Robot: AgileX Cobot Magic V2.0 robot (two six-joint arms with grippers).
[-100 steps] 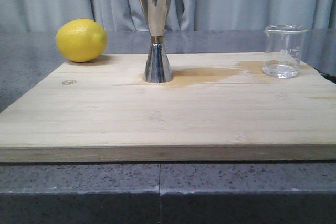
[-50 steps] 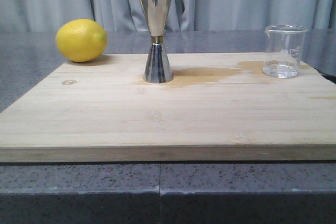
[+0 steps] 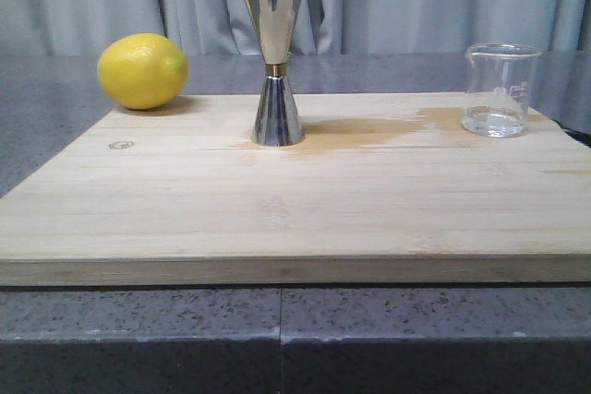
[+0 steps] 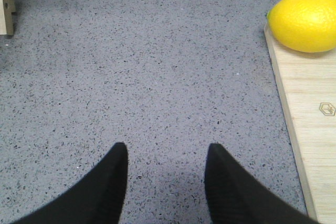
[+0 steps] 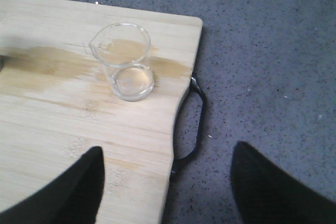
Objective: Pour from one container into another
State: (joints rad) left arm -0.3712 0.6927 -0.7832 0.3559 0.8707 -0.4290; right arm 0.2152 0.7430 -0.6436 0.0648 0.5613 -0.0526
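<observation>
The clear glass beaker (image 3: 500, 89) stands upright at the back right of the wooden board (image 3: 295, 200), a little clear liquid in its bottom; the right wrist view shows the beaker (image 5: 125, 61) too. Mid-board at the back stands the steel hourglass jigger (image 3: 275, 60). No gripper shows in the front view. My left gripper (image 4: 167, 150) is open above bare grey counter, left of the board. My right gripper (image 5: 168, 156) is open, straddling the board's right edge, short of the beaker and apart from it.
A yellow lemon (image 3: 142, 70) rests at the board's back left corner, also the lemon (image 4: 307, 21) in the left wrist view. A wet stain (image 3: 369, 129) runs between jigger and beaker. A black metal handle (image 5: 193, 124) sticks out from the board's right edge. Grey curtains hang behind.
</observation>
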